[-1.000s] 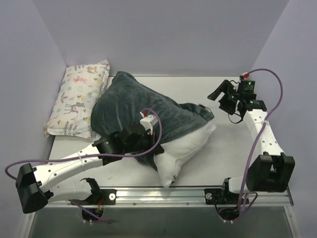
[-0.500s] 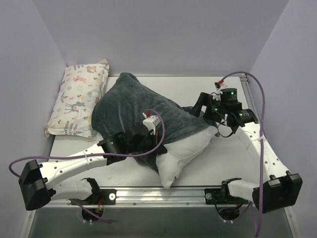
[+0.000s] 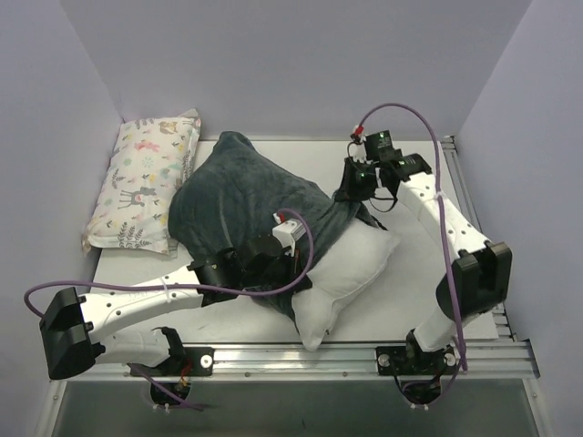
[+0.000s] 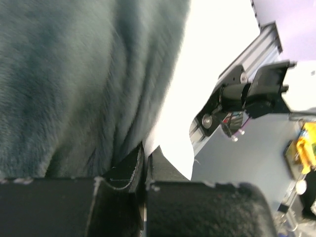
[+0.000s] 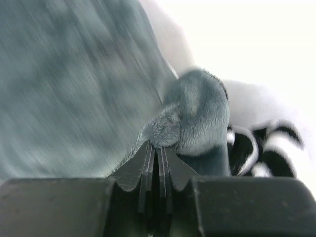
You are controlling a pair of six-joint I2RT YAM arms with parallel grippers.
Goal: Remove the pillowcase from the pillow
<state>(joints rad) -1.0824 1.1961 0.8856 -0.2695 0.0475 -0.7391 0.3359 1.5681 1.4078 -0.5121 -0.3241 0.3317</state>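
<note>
Swinging in from the far right side of the bench (image 3: 410,282), the right arm has come over the bundle, and its pincer, spread wide a second ago, is now closed; the left arm has barely shifted. Nearest the camera, a metal rail (image 3: 301,357) runs along the front edge with both arm bases bolted to it. From the left base the left arm reaches diagonally inward, and the left pincer (image 3: 291,276) (image 4: 145,153) sits with its jaws pressed together right where the hem of the pillowcase (image 3: 237,196) (image 4: 74,74) meets the white pillow (image 3: 351,264) (image 4: 170,148); its wrist view does not show whether either fabric is caught between the tips. The pillow pokes out from under the cover toward the near right, one corner pointing at the rail, while the rest stays hidden inside. The pillowcase lies mid-bench, grey-teal plush face up, draped over the pillow's far-left part. At its right edge the right pincer (image 3: 351,188) (image 5: 157,148) is pinching a tuft of the plush (image 5: 192,113), and beside that tuft the wrist view shows a strip of the zebra-striped face (image 5: 256,143). Farther back, in the far left corner, a smaller animal-print pillow (image 3: 146,177) lies against the wall, touching the pillowcase.
</note>
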